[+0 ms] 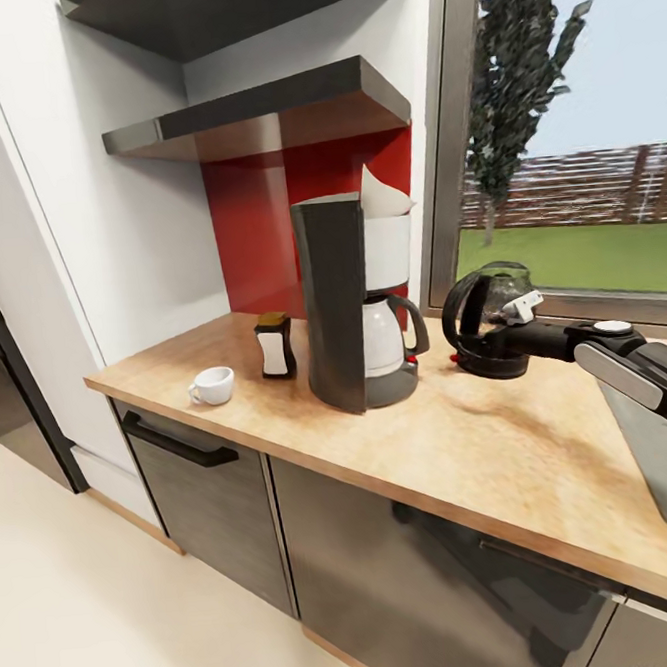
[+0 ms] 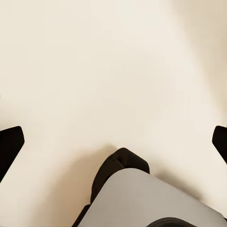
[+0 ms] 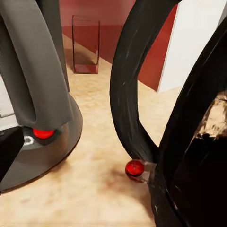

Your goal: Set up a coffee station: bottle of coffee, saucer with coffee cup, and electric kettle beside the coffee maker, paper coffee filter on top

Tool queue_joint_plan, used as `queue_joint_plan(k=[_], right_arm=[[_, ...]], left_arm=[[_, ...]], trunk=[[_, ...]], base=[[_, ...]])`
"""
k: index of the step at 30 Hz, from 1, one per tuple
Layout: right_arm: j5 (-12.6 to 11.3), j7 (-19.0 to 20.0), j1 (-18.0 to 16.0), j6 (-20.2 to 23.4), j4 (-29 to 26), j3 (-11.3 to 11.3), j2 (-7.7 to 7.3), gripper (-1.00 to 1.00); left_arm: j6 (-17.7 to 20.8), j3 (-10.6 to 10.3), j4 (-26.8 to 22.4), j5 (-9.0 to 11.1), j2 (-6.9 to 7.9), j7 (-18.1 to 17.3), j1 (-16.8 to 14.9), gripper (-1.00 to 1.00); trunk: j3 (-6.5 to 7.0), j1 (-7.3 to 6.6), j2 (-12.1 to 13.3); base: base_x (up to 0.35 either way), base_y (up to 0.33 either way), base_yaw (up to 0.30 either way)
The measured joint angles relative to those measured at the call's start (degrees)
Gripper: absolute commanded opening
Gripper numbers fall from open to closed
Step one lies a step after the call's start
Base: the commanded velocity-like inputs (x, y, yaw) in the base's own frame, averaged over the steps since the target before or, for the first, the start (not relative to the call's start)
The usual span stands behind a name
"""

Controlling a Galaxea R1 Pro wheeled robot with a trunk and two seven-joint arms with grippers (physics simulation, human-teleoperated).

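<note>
Reaching the electric kettle [image 1: 488, 323] near the counter's [image 1: 503, 451] back edge, the right end effector [image 1: 517, 309] hides its fingers; grip state unclear. A paper filter [image 1: 383, 197] sits atop the coffee maker [image 1: 356, 302].

The right arm [image 1: 616, 351] is reaching in from the right side of the head view, its grey forearm narrowing into a black wrist that is stretching out level, with the right pincer [image 1: 508, 322] at its tip. In the right wrist view, 1 black finger [image 3: 8, 153] is showing at the picture's edge. In the left wrist view, the left pincer [image 2: 113, 142] is standing with its 2 fingers [image 2: 9, 144] spread wide apart, holding nothing.
</note>
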Motion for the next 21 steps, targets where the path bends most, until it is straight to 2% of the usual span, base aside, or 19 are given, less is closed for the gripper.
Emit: queue_joint_plan(k=[14, 21], right_arm=[[-0.01, 0.12, 0.01, -0.03, -0.03, 0.0, -0.01, 1.0], [-0.15, 0.24, 0.0, 0.04, -0.08, 0.0, -0.01, 1.0]], left_arm=[[0.0, 0.0, 0.0, 0.03, 0.0, 0.0, -0.01, 1.0], [0.0, 0.0, 0.0, -0.02, 0.0, 0.0, -0.03, 1.0]], trunk=[[0.0, 0.03, 0.0], [0.0, 0.02, 0.0]], base=[[-0.3, -0.001, 0.0], [-0.167, 0.0, 0.0]])
